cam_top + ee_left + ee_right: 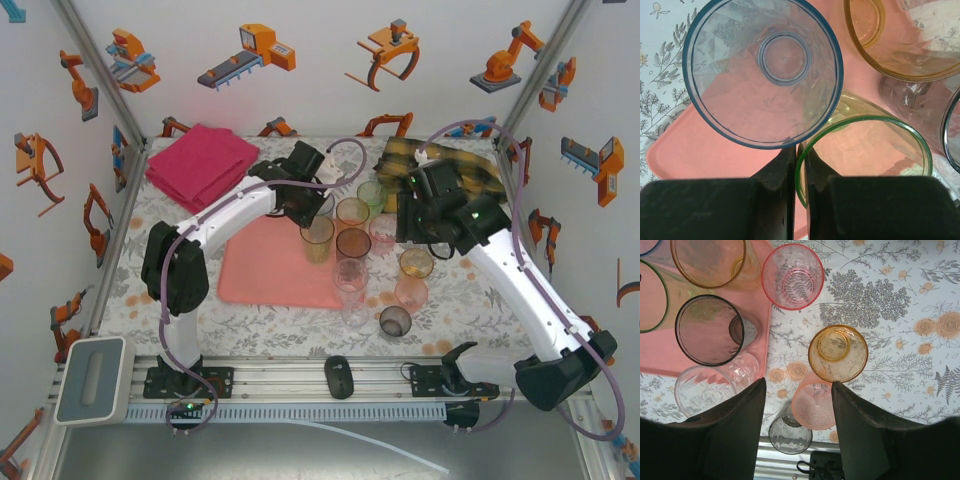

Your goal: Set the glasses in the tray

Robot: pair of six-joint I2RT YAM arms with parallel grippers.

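Looking from above, we saw the tray with the glasses crowded at its right edge, some off it. At the left wrist, the left gripper was pressed together at the rim of a green glass. At the right wrist, the right gripper stood apart, empty, over a peach glass.

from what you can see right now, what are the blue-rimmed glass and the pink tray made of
Blue-rimmed glass: see-through, tinted, glossy, with a moulded faceted pattern in its wall; plastic or real glass, the look leaves it open. Tray: probably plastic, smooth salmon-pink with a soft sheen, rounded corner and low moulded rim.
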